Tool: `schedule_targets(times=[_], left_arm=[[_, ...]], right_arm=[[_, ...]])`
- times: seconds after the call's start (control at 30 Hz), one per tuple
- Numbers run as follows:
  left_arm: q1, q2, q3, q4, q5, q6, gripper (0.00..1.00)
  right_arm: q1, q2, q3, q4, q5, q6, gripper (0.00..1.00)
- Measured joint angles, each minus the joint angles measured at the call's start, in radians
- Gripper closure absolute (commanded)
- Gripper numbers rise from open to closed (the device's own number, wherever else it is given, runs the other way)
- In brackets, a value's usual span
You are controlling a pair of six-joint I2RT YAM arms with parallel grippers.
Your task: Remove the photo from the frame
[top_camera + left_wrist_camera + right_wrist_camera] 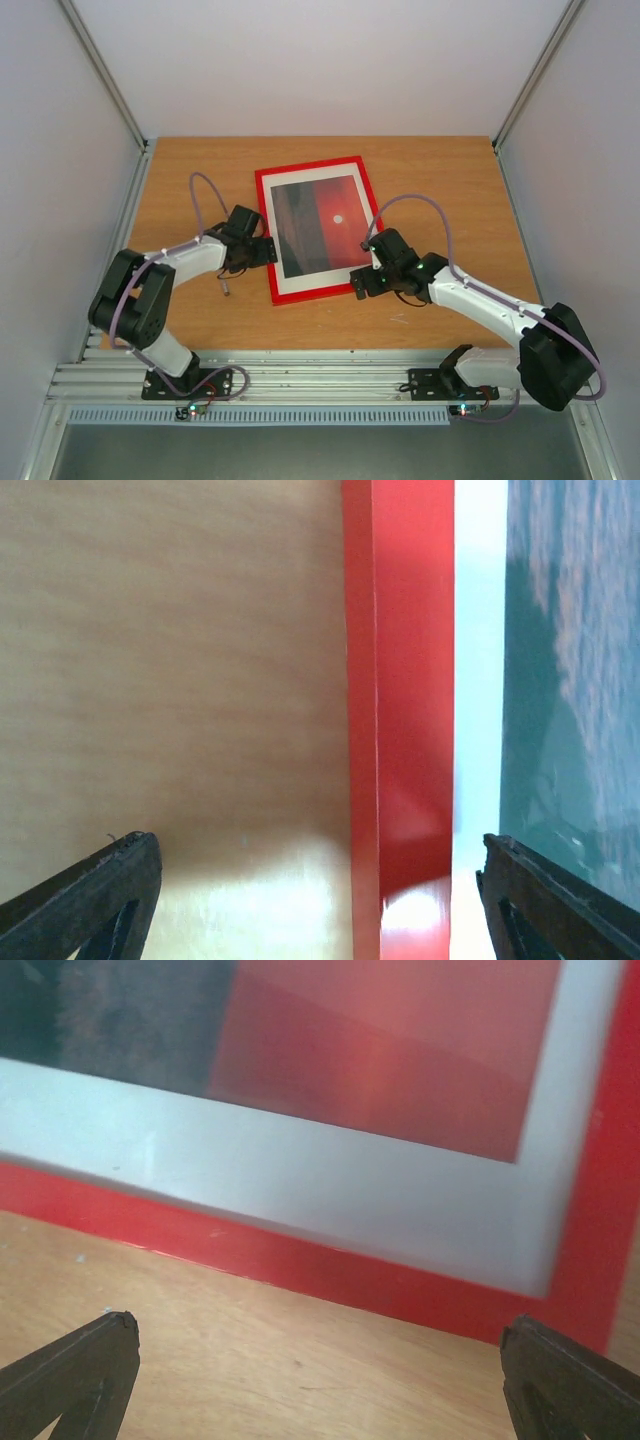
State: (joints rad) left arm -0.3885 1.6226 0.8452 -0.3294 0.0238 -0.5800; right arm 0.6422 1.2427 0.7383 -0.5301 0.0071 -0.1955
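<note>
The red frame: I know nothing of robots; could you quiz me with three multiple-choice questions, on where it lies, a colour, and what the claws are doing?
1. Where is the frame?
A. On the metal rail
B. Flat on the table
C. Lifted in the air
2. What colour is the margin round the photo?
A. Black
B. Yellow
C. White
3. How are the left gripper and right gripper?
A. Both open
B. Both shut on the frame
C. One holding the photo
Answers: 1 B, the top view shows it lying there; 2 C, a white band borders the photo; 3 A, each wrist view shows jaws wide apart.
</note>
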Motion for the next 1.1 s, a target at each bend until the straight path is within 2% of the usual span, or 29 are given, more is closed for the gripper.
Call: schedule_targets(times=[0.3, 0.57, 0.83, 1.1], left_arm=[[-0.045, -0.125, -0.132, 0.018, 0.095, -0.041, 0.23], [-0.14, -0.145, -0.148, 0.009, 0.063, -0.065, 0.36], [-0.174, -0.144, -0.148, -0.022, 0.007, -0.067, 0.51], [-0.183, -0.115, -0.138, -0.008, 0.011, -0.068, 0.75]], right_arm=[[0.175, 0.031, -0.001, 0.126, 0.056, -0.073, 0.01], [0.261, 0.047, -0.006, 0.186, 0.117, -0.129, 0.04], [0.319, 0.088, -0.007, 0.211, 0.168, -0.167, 0.04], [0.364, 0.108, -0.01, 0.243, 0.202, -0.209, 0.05]])
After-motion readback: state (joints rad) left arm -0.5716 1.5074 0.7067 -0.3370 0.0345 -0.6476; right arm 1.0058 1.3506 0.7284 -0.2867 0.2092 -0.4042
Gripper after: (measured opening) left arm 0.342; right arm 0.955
